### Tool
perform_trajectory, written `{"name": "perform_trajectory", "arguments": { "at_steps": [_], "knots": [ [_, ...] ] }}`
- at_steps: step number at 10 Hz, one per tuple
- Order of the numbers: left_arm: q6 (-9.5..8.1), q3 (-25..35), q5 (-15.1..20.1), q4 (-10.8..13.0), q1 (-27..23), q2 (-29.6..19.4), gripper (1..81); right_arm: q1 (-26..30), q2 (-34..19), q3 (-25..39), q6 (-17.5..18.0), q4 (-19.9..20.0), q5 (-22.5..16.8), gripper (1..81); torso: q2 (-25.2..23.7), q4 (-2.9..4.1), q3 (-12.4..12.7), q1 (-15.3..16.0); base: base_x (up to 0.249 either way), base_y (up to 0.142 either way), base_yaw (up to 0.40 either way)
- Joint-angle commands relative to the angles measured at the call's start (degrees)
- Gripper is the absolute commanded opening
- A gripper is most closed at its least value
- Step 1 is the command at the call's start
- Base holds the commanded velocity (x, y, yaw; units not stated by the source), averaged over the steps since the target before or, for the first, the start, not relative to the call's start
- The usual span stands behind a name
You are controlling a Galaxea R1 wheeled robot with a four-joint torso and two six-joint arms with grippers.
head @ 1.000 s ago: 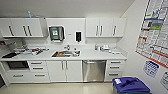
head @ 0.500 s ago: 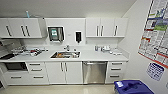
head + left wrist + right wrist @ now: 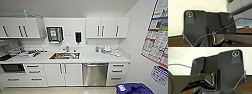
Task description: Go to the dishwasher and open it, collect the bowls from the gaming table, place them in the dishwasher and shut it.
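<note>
The robot is facing a kitchen wall, and the dishwasher (image 3: 95, 74) is sitting shut under the counter (image 3: 100, 58), to the right of the sink (image 3: 65, 55) and between the white cupboard doors (image 3: 65, 74) and a stack of drawers (image 3: 117, 74). How each gripper is standing cannot be told — the wrist views are giving no clear sight of fingers. A likely risk from here is the blue bin (image 3: 133, 89) standing on the floor near the dishwasher's right side — the base could be clipping it on approach. Another is mistaking a drawer pull for the dishwasher's bar handle (image 3: 95, 65).
</note>
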Motion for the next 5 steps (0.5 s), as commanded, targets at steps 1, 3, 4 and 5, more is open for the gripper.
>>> {"name": "perform_trajectory", "arguments": {
  "at_steps": [1, 3, 4, 5],
  "knots": [
    [0.48, 0.66, 2.93, 0.59, -3.08, -0.66, 81.1, 2.64, -1.11, 0.67, -0.20, -0.50, -2.91, 81.1, 0.00, 0.00, 0.00, 0.00, 0.136, 0.000, 0.000],
    [0.48, 0.66, 2.93, 0.59, -3.08, -0.57, 81.1, 2.64, -1.11, 0.67, -0.20, -0.50, -2.91, 81.1, 0.00, 0.00, 0.00, 0.00, 0.133, 0.000, 0.000],
    [0.48, 0.66, 2.93, 0.59, -3.08, -0.57, 81.1, 2.64, -1.11, 0.67, -0.20, -0.50, -2.91, 81.1, 0.00, 0.00, 0.02, -0.02, 0.117, 0.000, 0.000],
    [0.48, 0.66, 2.93, 0.59, -3.08, -0.57, 81.1, 2.72, -1.03, 0.75, -0.20, -0.59, -2.91, 81.1, 0.00, 0.00, 0.00, 0.00, 0.111, 0.000, 0.000]
  ]
}}
